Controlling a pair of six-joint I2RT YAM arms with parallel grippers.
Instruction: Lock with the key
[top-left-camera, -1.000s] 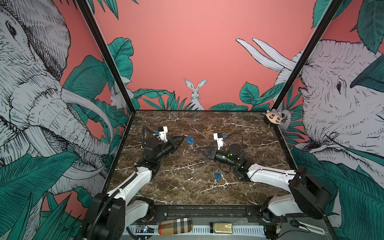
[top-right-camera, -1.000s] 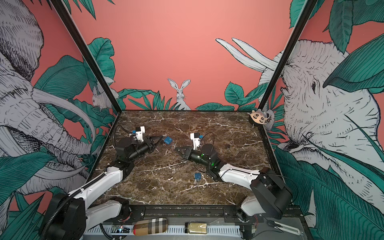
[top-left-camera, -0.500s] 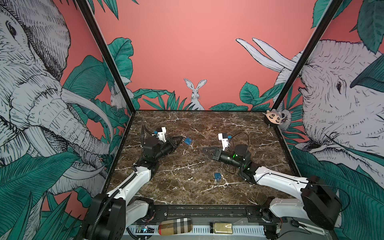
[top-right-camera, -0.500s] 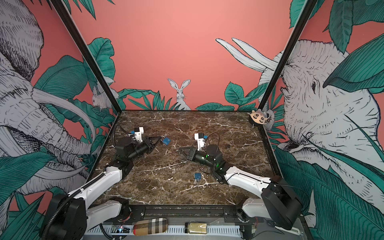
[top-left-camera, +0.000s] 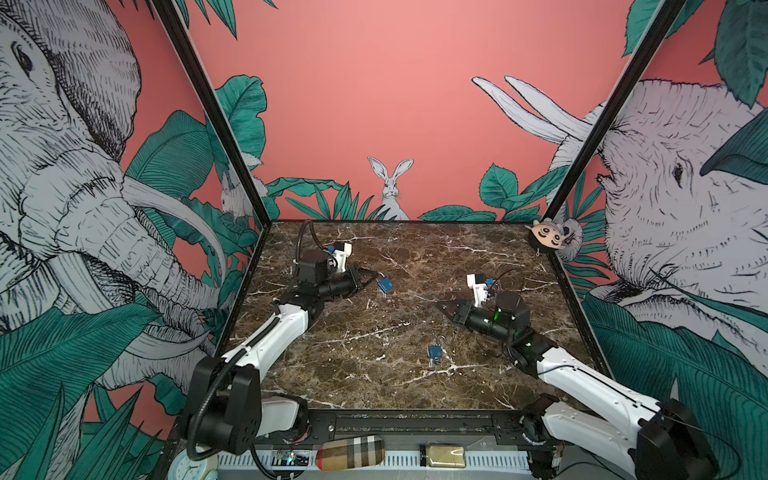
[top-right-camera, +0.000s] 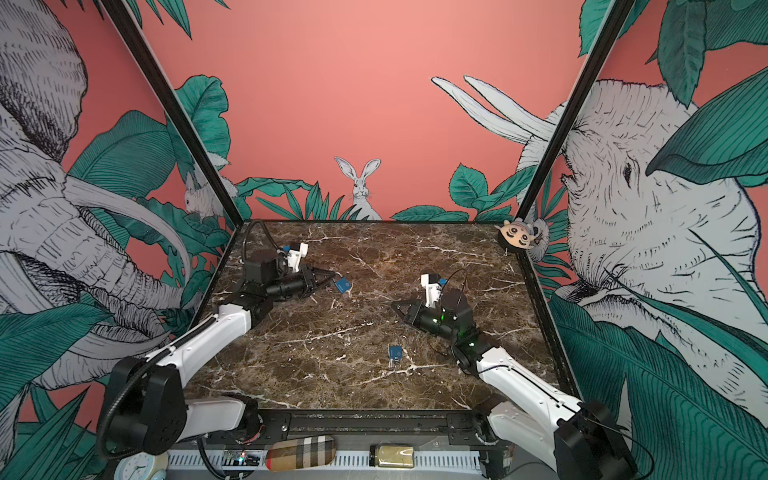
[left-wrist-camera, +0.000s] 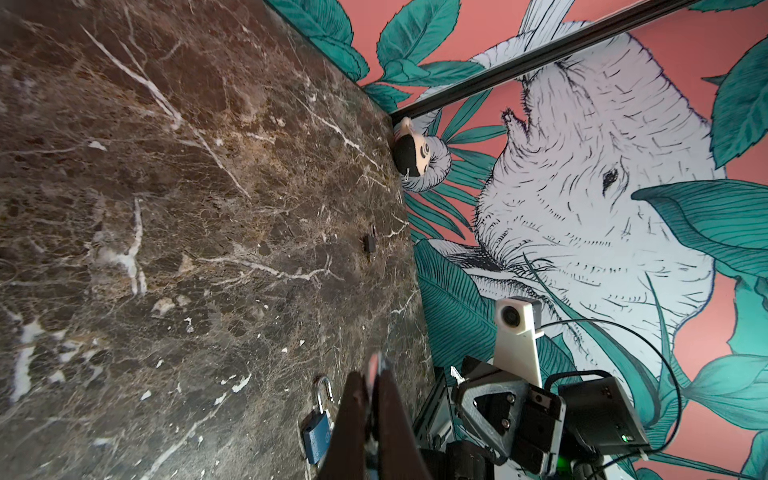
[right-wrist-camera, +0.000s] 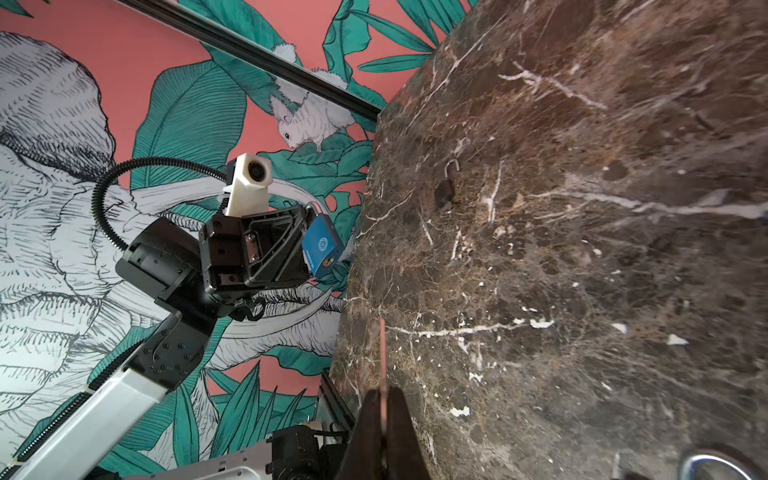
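My left gripper (left-wrist-camera: 377, 368) is pressed together. The blue padlock (left-wrist-camera: 316, 436), shackle open, sits just beside its tips, though I cannot tell whether I grip it. My right gripper (right-wrist-camera: 383, 395), likewise pressed together, faces the left gripper from well apart.

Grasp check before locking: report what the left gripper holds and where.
The blue metal padlock, pinched by the fingers of the left gripper; whether at shackle or body edge is hidden.

Bright even light, soft shadows, warped edges, close foreground blurred
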